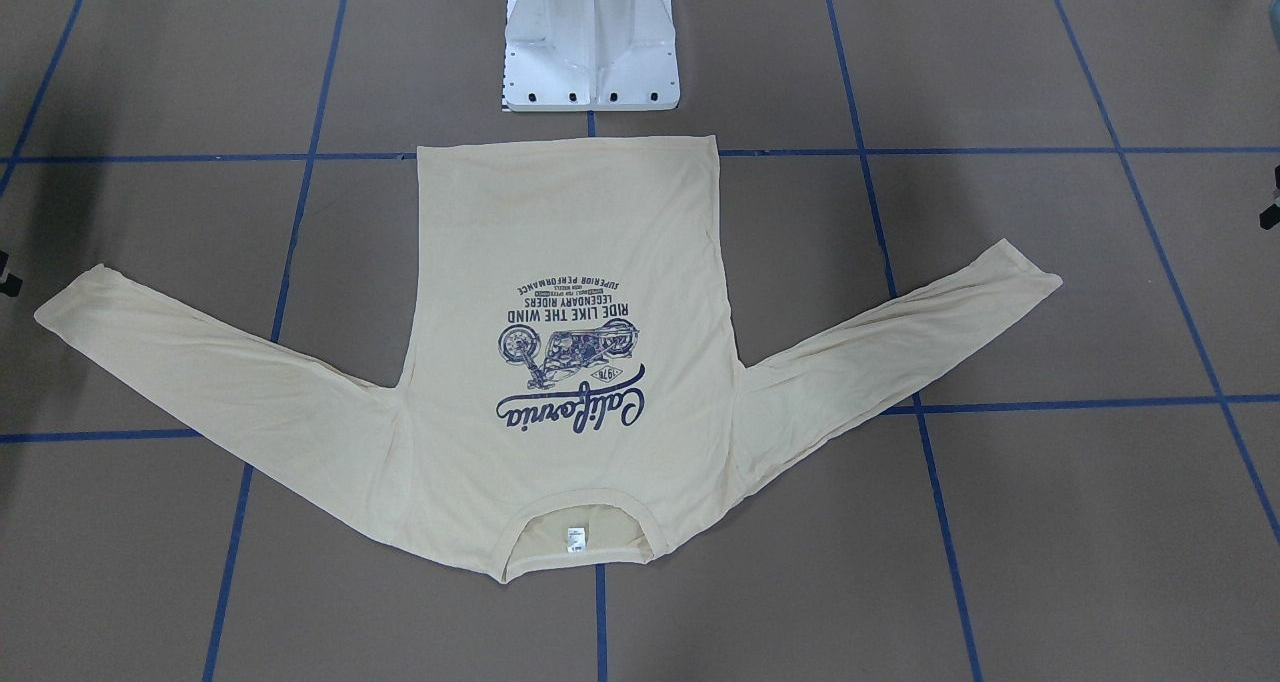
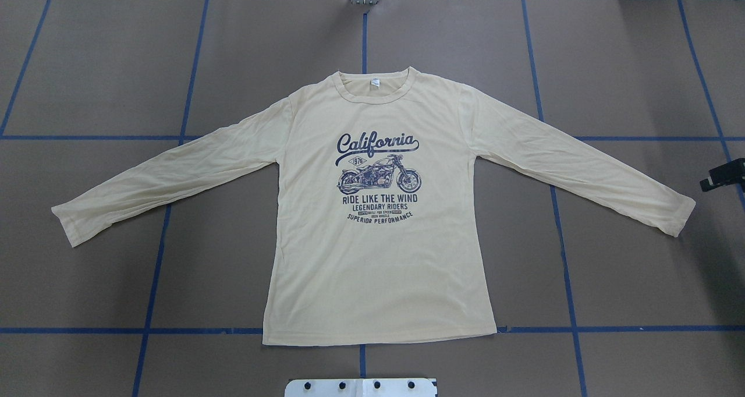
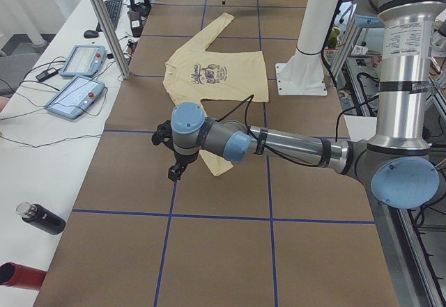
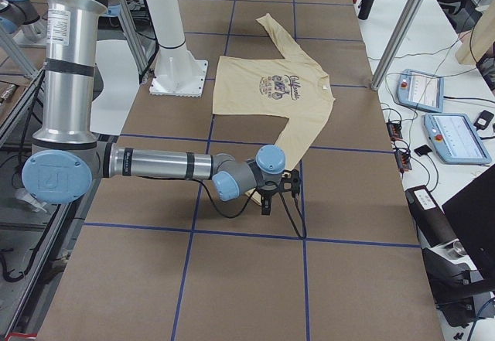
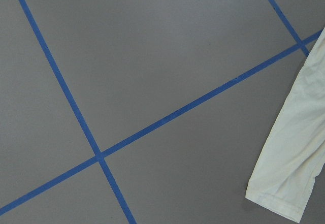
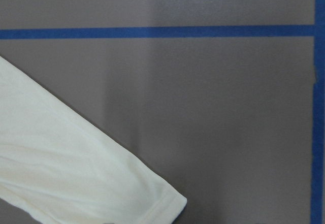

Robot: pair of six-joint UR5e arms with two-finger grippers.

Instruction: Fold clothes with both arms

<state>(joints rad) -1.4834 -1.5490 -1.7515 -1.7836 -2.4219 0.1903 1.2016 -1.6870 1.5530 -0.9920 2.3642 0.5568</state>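
The clothes are one cream long-sleeved T-shirt with a navy "California" motorcycle print. It lies flat and face up, both sleeves spread out, neckline on the far side from the robot. My left gripper hovers just beyond the left sleeve cuff, holding nothing. My right gripper hangs just outside the right sleeve cuff, also holding nothing. Neither wrist view shows fingers, so I cannot tell if either gripper is open or shut.
Blue tape lines divide the brown table into squares. The white pedestal base stands just behind the shirt's hem. A side table holds two teach pendants, cables and a black bottle. An aluminium post rises at the table edge.
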